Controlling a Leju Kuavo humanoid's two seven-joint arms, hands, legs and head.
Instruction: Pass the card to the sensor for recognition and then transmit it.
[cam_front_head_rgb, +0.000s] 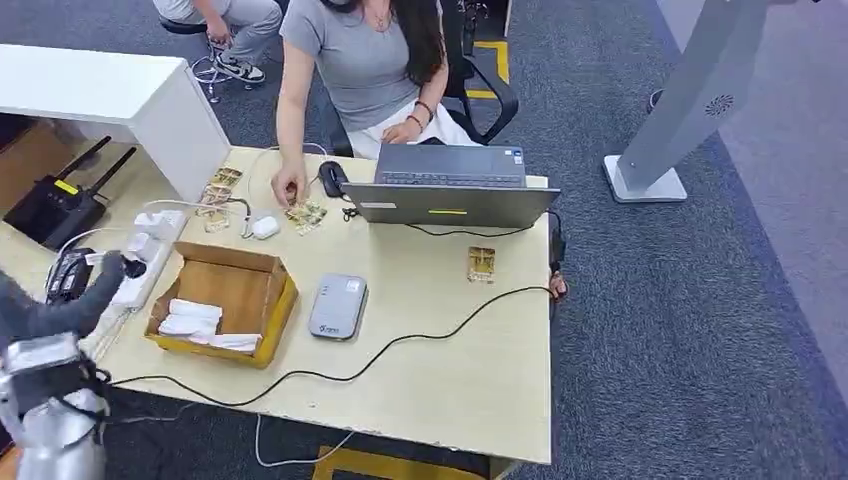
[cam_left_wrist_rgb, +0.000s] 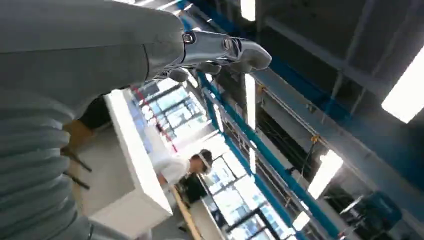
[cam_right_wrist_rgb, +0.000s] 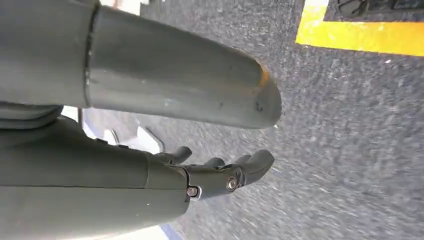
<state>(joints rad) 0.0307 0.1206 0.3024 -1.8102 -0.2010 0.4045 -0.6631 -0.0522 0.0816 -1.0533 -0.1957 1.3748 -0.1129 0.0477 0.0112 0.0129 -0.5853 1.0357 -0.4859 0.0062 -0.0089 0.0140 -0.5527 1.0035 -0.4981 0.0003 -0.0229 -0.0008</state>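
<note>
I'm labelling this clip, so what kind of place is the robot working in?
Probably an office or lab workspace: a desk with a laptop, a person on an office chair, and grey carpet.

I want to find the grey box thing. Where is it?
In the head view, the grey card reader lies mid-table, right of the cardboard box, nearer the robot than the laptop.

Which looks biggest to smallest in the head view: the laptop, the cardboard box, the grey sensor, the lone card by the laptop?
1. laptop
2. cardboard box, only slightly smaller
3. grey sensor
4. card, clearly smallest
</note>
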